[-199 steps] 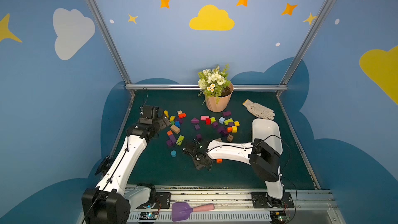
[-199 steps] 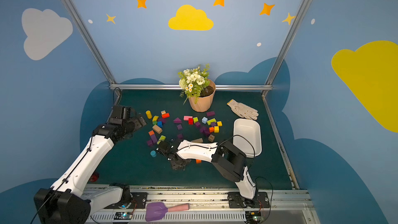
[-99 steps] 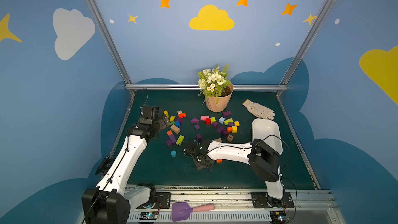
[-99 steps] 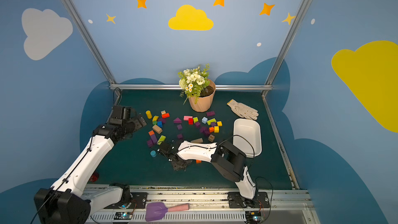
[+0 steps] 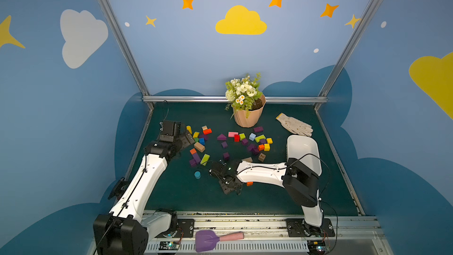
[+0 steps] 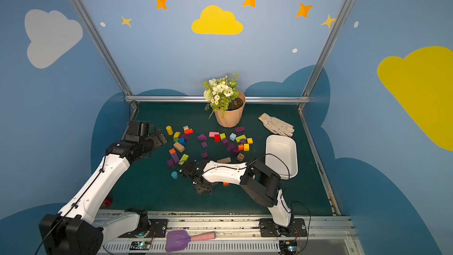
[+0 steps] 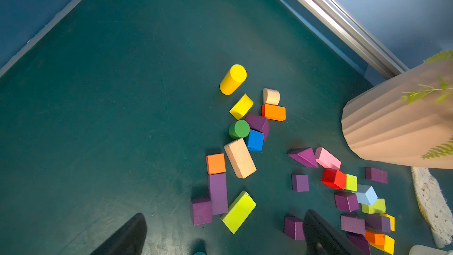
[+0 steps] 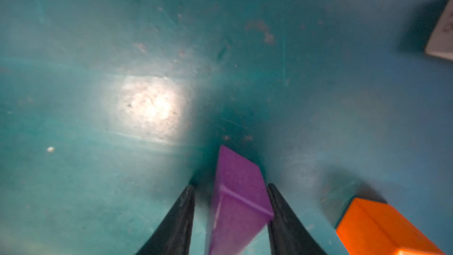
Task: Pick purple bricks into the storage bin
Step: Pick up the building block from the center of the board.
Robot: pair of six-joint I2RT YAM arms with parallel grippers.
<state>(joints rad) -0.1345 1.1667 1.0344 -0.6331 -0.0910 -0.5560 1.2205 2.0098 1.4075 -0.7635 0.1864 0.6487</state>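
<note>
The green table mat (image 5: 269, 199) fills the floor in both top views. The left arm (image 5: 152, 170) reaches to the robot's left edge of the block pile, and the right arm (image 5: 262, 171) bends across the middle with its wrist turned down at the mat. The storage bin (image 5: 304, 147) lies on the robot's right side of the mat, partly behind the right arm's elbow and near a pale glove (image 5: 295, 126). A peach flowerpot (image 5: 247, 118) stands at the back, and a purple spade (image 5: 207, 240) lies on the front rail. The purple bricks (image 5: 226, 155) lie scattered among other coloured blocks on the mat, between the left arm and the bin. The top views hide the right gripper's fingertips, and only the wrist views show clearly how both grippers' jaws stand. The left gripper (image 7: 225, 217) has its jaws spread wide and holds nothing, hovering above a purple oblong (image 7: 217, 192) and a purple cube (image 7: 201, 210). The right gripper (image 8: 231, 187) straddles a purple wedge (image 8: 239, 199) close to the mat. One finger touches the wedge and the other shows a thin dark gap, so I cannot tell whether it is clamped. An orange block (image 8: 382, 226) lies just beside it.
</note>
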